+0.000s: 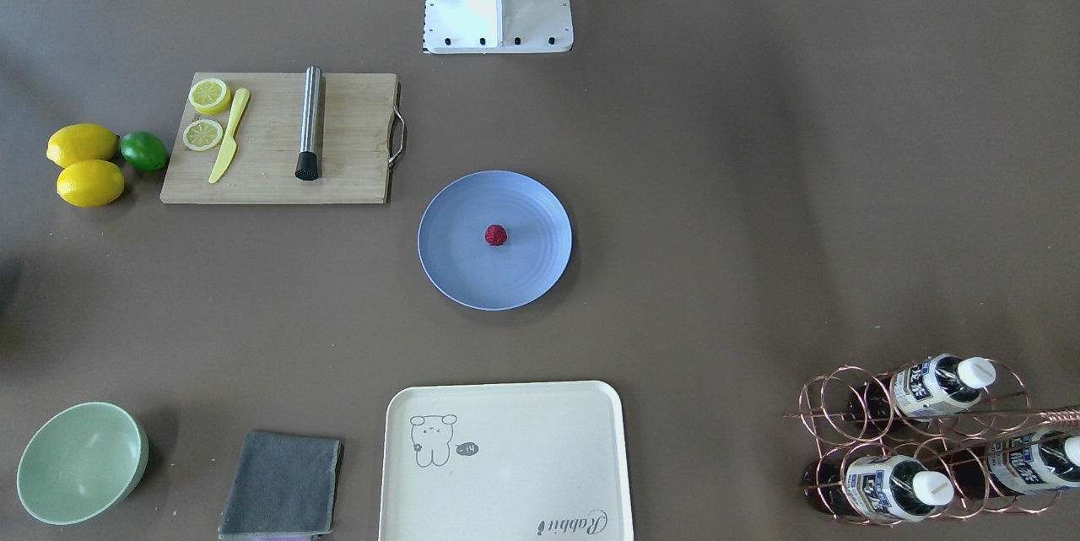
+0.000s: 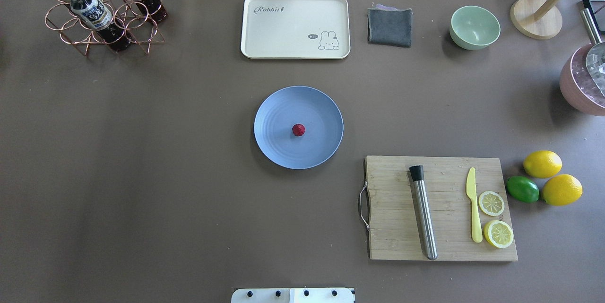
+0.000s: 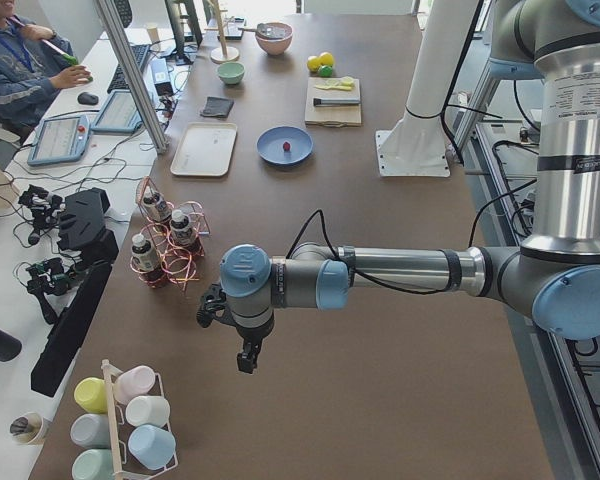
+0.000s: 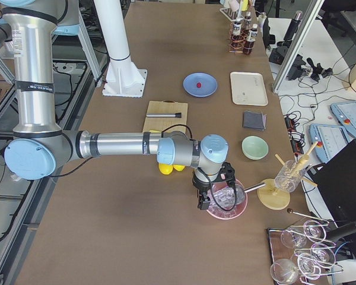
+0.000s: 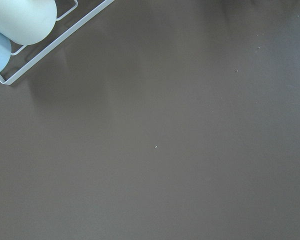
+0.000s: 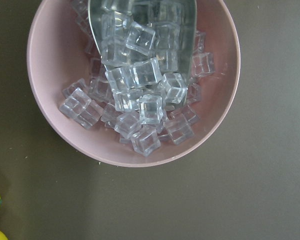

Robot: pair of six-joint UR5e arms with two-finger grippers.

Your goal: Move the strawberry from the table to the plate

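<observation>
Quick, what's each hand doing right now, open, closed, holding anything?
Left hand: cannot tell, seen only from the side.
Right hand: cannot tell, same reason.

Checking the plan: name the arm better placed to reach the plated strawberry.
Right, narrowly: right gripper hangs over the ice bowl; left gripper hangs beyond the bottle rack, seemingly farther from the plate.

Workspace surroundings. A long table (image 3: 400, 380) with a matte brown-grey top runs the length of the room. Along one side stands a white side desk (image 3: 5, 235) strewn with black cables, at which a person (image 3: 15, 70) sits; a slanting aluminium post (image 3: 130, 70) rises between desk and table. The exterior right view shows a second post (image 4: 292, 44) and a black monitor (image 4: 344, 184) on that same side. Behind the table lie metal framing and cabling (image 4: 77, 65). Lighting is soft and diffuse, with broad, faint shadows on the tabletop.
</observation>
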